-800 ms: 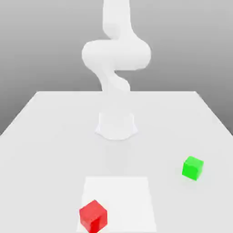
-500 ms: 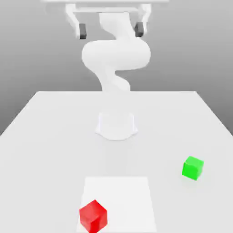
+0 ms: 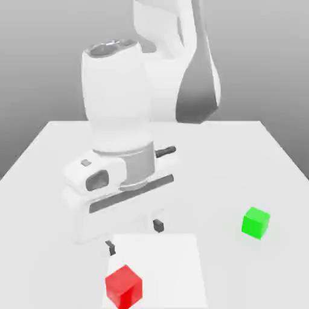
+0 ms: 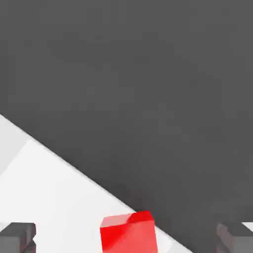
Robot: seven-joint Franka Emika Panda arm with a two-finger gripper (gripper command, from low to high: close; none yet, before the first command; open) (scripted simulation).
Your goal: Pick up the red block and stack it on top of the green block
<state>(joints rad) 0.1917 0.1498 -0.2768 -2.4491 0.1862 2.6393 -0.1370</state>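
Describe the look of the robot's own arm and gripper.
The arm is smooth, rounded white casing with grey sections. The gripper has a wide white body with a long dark slot, and two fingers with dark, blocky tips.

bright even light, pale surfaces washed out near white, darker shaded faces on both cubes

Red cube (image 3: 124, 288), green cube (image 3: 256, 223): smooth, matt. Arm casing (image 3: 117, 96): smooth, plastic-looking, soft sheen. Tabletop (image 3: 54, 199): smooth, plain. Fingertip pads (image 3: 159, 226): dark, matt.
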